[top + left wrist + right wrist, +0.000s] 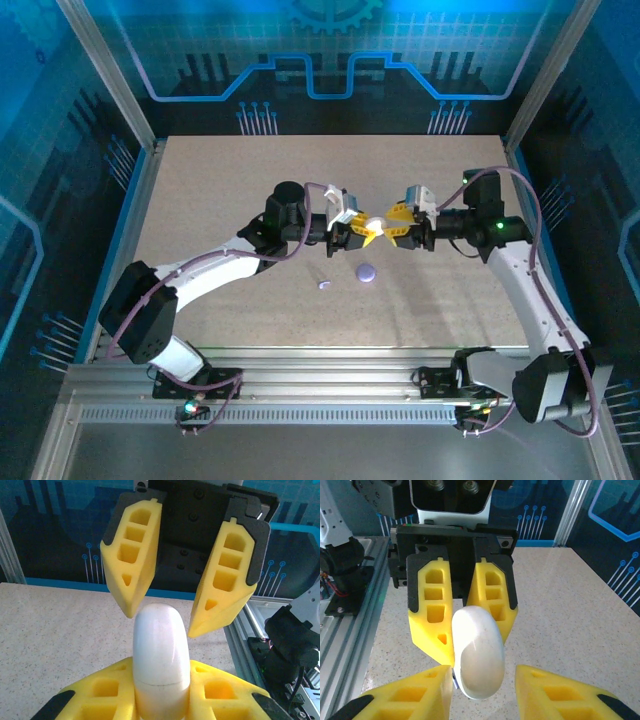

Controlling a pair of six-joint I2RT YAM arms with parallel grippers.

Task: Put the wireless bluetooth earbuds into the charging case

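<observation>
Left gripper (363, 233) clamps smooth off-white pebble-shaped plastic charging case (160, 640); right gripper (396, 224) partly open, closing around it. Probably light and slippery: pinch its broad faces.

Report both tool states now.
Left tool: closed, holding the rounded off-white plastic charging case.
Right tool: open, its yellow fingers spread on either side of that case.

Off-white rounded case piece (160, 650) held on edge in left gripper (365, 232). At its 6 o'clock, flat on table (220, 200): lavender disc (367, 272). At disc's 9 o'clock, apart: one tiny earbud (323, 285).
</observation>
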